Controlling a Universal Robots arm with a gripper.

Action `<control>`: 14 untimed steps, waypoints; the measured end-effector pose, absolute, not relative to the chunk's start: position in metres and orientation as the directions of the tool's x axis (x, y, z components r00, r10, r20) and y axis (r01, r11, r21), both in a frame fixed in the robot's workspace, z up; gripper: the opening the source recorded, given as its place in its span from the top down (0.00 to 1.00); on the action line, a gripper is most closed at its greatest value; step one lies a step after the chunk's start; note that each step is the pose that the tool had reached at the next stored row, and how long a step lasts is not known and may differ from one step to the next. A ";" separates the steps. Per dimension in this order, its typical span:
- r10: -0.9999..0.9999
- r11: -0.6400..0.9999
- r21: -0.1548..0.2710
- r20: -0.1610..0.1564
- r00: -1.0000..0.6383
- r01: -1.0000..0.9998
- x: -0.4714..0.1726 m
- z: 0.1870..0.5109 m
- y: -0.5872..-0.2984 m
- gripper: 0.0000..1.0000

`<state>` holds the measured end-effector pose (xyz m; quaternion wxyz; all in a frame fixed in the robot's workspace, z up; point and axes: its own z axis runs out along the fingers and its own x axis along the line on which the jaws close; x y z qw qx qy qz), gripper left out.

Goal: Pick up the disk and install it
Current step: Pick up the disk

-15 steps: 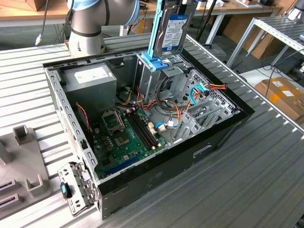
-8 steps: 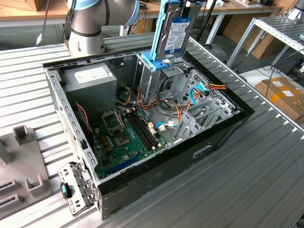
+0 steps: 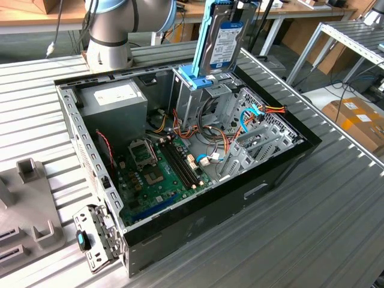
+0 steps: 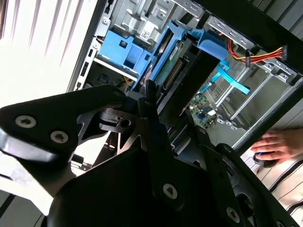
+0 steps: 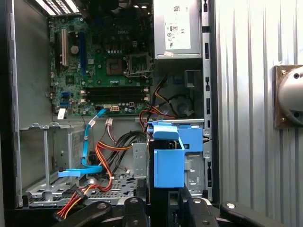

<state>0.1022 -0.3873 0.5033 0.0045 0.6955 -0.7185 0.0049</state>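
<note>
The disk point(image 3: 223, 41) stands upright over the drive cage point(image 3: 199, 99) — its lower end seemingly touching it.

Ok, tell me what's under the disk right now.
The disk stands upright over the metal drive cage, its lower end at the cage's open top. The bay's inside is covered by the disk and cage walls.

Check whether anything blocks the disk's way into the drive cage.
Nothing visible does. The disk hangs upright, its lower end at the open top of the drive cage. The orange cables lie off to the exterior view's right of the cage.
</note>
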 end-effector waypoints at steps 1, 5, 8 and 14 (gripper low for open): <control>-0.999 0.033 -0.001 0.013 -0.033 -0.999 0.102 0.505 -0.387 0.65; -0.999 0.032 -0.001 0.013 -0.032 -0.999 0.102 0.507 -0.390 0.65; -0.999 0.032 -0.001 0.013 -0.032 -0.999 0.102 0.508 -0.394 0.65; -0.999 0.032 -0.001 0.013 -0.032 -0.999 0.102 0.509 -0.408 0.65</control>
